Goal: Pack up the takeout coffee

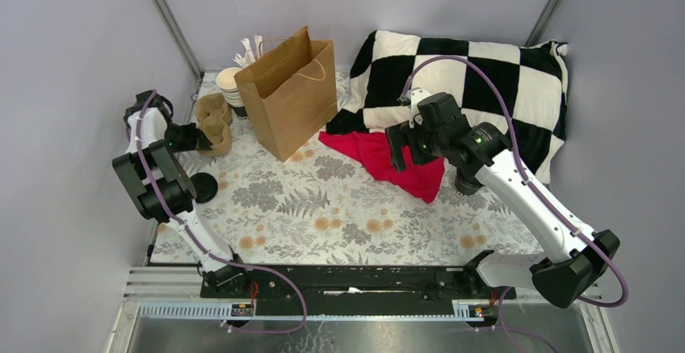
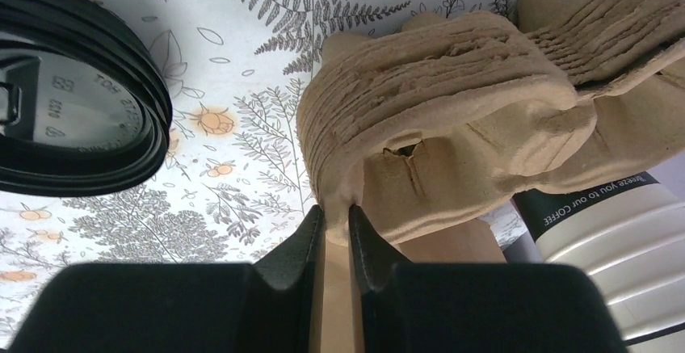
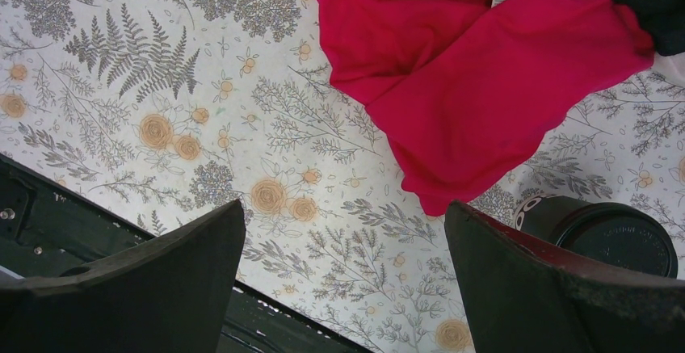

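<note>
left gripper (image 2: 335, 214) pinches carrier stack (image 2: 452, 102) rim, likely to peel one tray | right gripper (image 3: 346, 208) spread wide, takeout coffee (image 3: 614, 236) just beside it

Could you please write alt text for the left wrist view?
The left hand pinches the rim of a stack of pulp cup carriers. A stack of black cup lids is at left, white paper cups at lower right, floral tablecloth behind.
</note>
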`<action>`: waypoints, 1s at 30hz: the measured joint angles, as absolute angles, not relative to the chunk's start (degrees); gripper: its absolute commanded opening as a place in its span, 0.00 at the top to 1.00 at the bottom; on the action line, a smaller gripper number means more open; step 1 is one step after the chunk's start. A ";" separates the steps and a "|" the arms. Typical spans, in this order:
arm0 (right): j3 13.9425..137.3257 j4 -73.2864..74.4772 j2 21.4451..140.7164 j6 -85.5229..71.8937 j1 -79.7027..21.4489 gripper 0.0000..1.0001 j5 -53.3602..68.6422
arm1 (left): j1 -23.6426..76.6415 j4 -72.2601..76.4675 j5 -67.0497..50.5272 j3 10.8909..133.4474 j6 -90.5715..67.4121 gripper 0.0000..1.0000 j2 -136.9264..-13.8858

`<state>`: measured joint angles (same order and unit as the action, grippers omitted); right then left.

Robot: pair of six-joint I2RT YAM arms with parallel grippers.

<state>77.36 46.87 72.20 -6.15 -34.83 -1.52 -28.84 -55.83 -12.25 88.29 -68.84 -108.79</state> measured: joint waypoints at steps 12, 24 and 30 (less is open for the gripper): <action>77.36 46.87 72.20 -6.15 -34.85 0.00 -1.45 | -34.52 -43.72 -20.25 75.53 -65.12 1.00 -98.61; 77.36 46.87 72.20 -6.15 -34.85 0.00 -1.48 | -36.05 -30.09 -28.34 64.07 -65.87 1.00 -95.31; 77.36 46.87 72.18 -6.15 -34.85 0.00 -1.50 | -36.82 -30.87 -27.00 63.94 -62.26 0.65 -95.11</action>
<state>77.36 46.87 72.18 -6.15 -34.85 -1.50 -36.82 -30.87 -27.00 63.94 -62.26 -95.11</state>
